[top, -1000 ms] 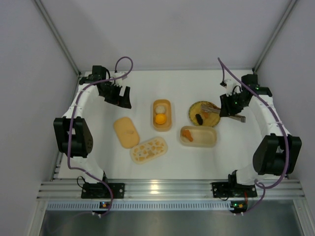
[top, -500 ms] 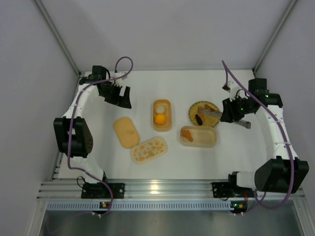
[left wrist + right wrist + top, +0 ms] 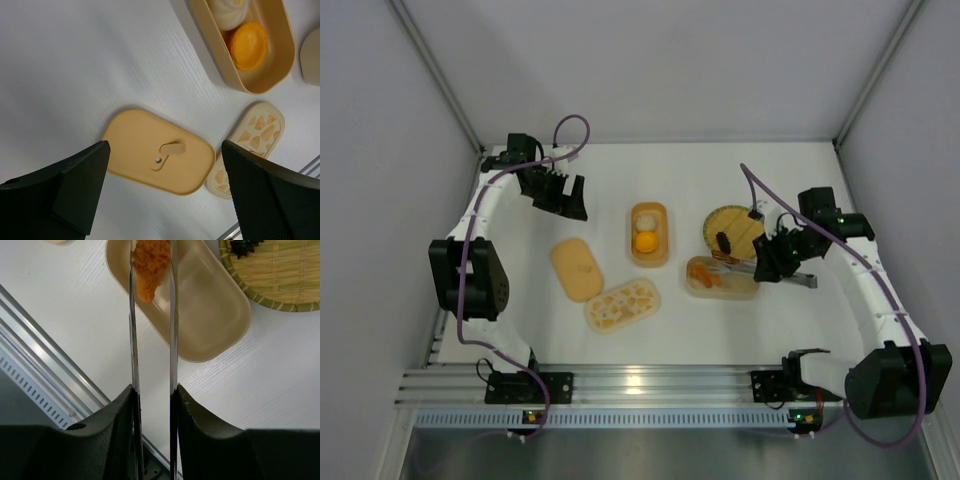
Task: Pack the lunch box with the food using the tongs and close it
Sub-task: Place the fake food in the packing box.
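My right gripper [image 3: 772, 262] [image 3: 152, 390] is shut on the silver tongs [image 3: 790, 275] [image 3: 172, 340]. The tongs' tips pinch an orange chunk [image 3: 149, 265] just above the beige lunch box tray [image 3: 745, 285] [image 3: 210, 315]. Orange food [image 3: 708, 275] shows in that tray in the top view. A dark piece [image 3: 723, 241] [image 3: 245, 245] lies on the round yellow plate [image 3: 745, 222] [image 3: 280, 275]. A second tray [image 3: 663, 235] [image 3: 265, 75] holds a whitish ball [image 3: 646, 219] [image 3: 227, 12] and a yellow-orange ball [image 3: 645, 242] [image 3: 248, 44]. My left gripper [image 3: 560, 195] [image 3: 165, 150] hangs open and empty at the far left.
A plain orange lid [image 3: 576, 268] [image 3: 135, 145] and a patterned lid [image 3: 622, 304] [image 3: 255, 132] lie flat left of centre. Grey walls enclose the table. A metal rail [image 3: 660, 385] runs along the near edge.
The right arm has swung the tongs from over the yellow plate towards the near left, and their tips now sit over the right tray with an orange chunk. The left arm has not moved.
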